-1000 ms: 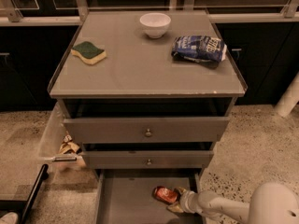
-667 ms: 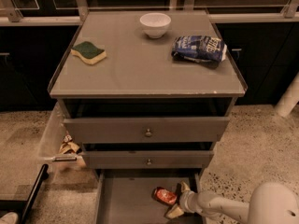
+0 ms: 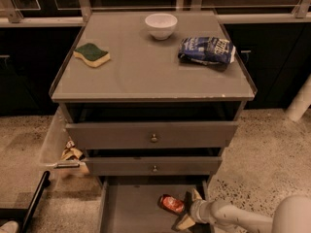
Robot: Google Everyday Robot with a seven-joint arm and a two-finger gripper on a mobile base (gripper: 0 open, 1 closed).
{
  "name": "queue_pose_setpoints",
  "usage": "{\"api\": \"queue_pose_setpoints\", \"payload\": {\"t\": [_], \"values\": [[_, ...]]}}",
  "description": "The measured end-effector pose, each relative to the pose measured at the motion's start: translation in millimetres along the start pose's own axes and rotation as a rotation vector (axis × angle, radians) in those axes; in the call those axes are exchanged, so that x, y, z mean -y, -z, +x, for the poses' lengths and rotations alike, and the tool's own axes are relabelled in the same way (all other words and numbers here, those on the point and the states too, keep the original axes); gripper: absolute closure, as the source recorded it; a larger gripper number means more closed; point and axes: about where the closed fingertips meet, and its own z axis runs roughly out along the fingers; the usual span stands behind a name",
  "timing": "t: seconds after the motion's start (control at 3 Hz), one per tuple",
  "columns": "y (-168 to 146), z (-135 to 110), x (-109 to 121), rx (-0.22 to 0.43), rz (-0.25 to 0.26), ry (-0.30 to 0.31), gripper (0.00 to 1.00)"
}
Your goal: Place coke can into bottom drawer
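The red coke can lies on its side on the floor of the bottom drawer, which is pulled out below the cabinet. My gripper is inside the drawer at its right side, just right of the can. Its fingers are spread wider than the can, one above and one below its right end. The gripper is open, and the can rests on the drawer floor. My pale arm comes in from the lower right.
The two upper drawers with round knobs stand slightly open. On the cabinet top are a white bowl, a green-and-yellow sponge and a blue-and-white snack bag. Crumpled litter lies in a clear bin at the left.
The fingers have spread apart around the can. The can has settled onto the drawer floor, hardly shifted. The arm has stayed in nearly the same place.
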Motion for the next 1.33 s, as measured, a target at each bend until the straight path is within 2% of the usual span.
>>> {"api": "queue_pose_setpoints", "payload": {"t": [0.33, 0.67, 1.0, 1.33], "values": [[45, -9, 0, 0.068, 0.008, 0.034, 0.0], [99, -13, 4, 0.148, 0.044, 0.07, 0.0], [153, -14, 8, 0.194, 0.106, 0.115, 0.0], [161, -7, 8, 0.194, 0.124, 0.104, 0.0]]}}
